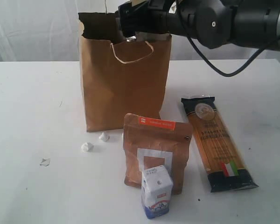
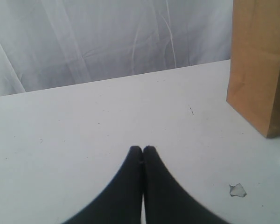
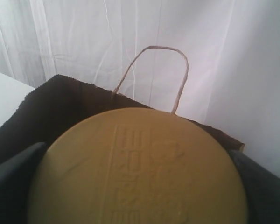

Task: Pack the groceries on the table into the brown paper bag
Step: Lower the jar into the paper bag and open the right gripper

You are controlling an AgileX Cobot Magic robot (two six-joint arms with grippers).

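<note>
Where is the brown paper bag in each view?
Exterior: brown paper bag upright, upper centre, behind the pouch.
Left wrist: bag's side and bottom corner, cut by the frame edge.
Right wrist: bag's dark mouth behind the gold-lidded jar.
Shared: white curtain.

The gold-lidded clear jar (image 3: 140,172) shows only its lid; the brown paper bag (image 2: 259,60) is cropped.

We count one bag (image 1: 123,79), one pouch (image 1: 155,149), one carton (image 1: 156,192), one spaghetti packet (image 1: 217,142) and one jar (image 3: 140,172). On the desk (image 1: 28,93) we also count three scraps: one crumpled scrap (image 1: 87,146), a second crumpled scrap (image 1: 104,136) and one flat scrap (image 1: 45,162).
</note>
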